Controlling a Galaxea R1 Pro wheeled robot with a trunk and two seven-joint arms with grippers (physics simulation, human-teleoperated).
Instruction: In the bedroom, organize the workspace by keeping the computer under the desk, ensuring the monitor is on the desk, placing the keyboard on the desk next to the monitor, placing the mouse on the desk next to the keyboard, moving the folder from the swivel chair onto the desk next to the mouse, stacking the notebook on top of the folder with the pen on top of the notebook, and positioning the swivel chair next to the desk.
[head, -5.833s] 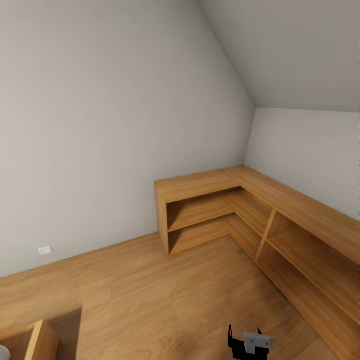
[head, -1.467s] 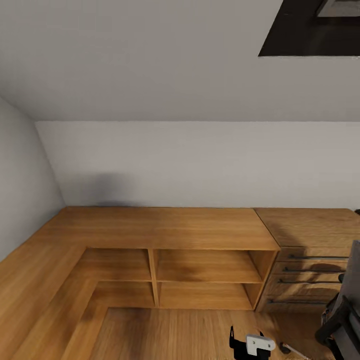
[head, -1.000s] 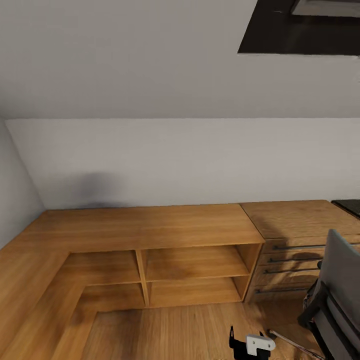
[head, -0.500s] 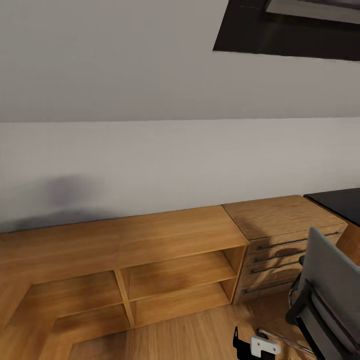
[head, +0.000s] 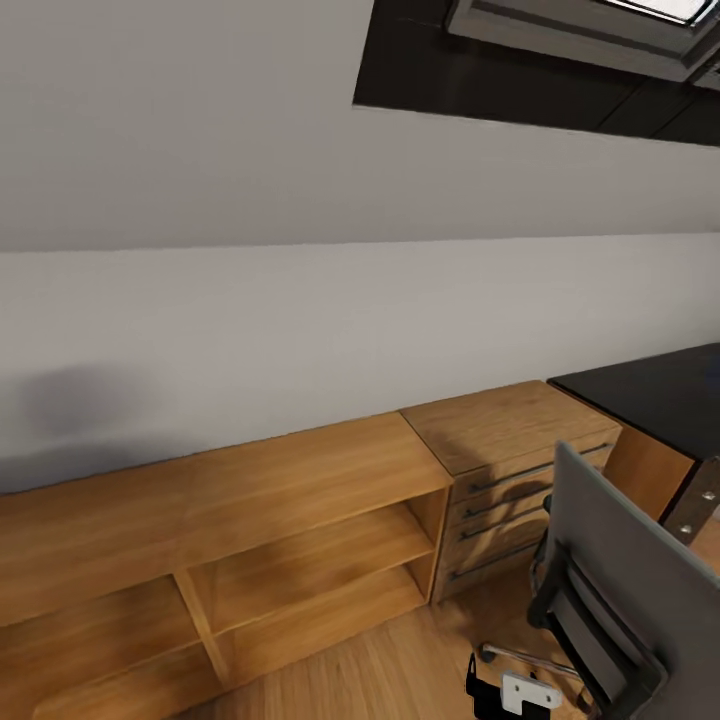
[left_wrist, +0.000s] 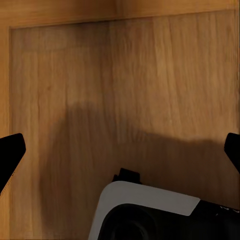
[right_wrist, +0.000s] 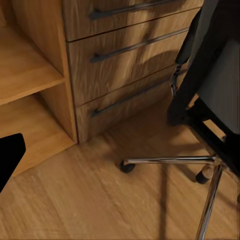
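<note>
The left gripper's (left_wrist: 120, 150) jaws stand wide apart, one dark fingertip (left_wrist: 11, 152) at each side edge of the left wrist view, with nothing between them but light wood floor (left_wrist: 125, 90) and a white and black part at the bottom. Of the right gripper only one dark fingertip (right_wrist: 10, 152) shows, at the edge of the right wrist view, so whether its jaws are wide or narrow cannot be told.

The swivel chair (head: 615, 590) stands at the lower right of the head view, its grey back facing the camera, with black frame parts and a chrome base spoke (head: 515, 655) below. In the right wrist view the chair (right_wrist: 215, 85) is well apart from the fingertip, across the floor, its chrome spokes and castors (right_wrist: 127, 166) resting on the wood.

Behind the chair is a wooden drawer unit (head: 505, 455) with dark bar handles, and to its left low wooden shelving (head: 220, 540) runs along the grey wall. The black top of the desk (head: 650, 395) reaches in at the right edge, beside the drawer unit. A black-framed skylight (head: 540, 60) sits in the sloped ceiling above.

A black and white part of the robot's arm (head: 510, 690) shows at the bottom of the head view, low over the floor.
</note>
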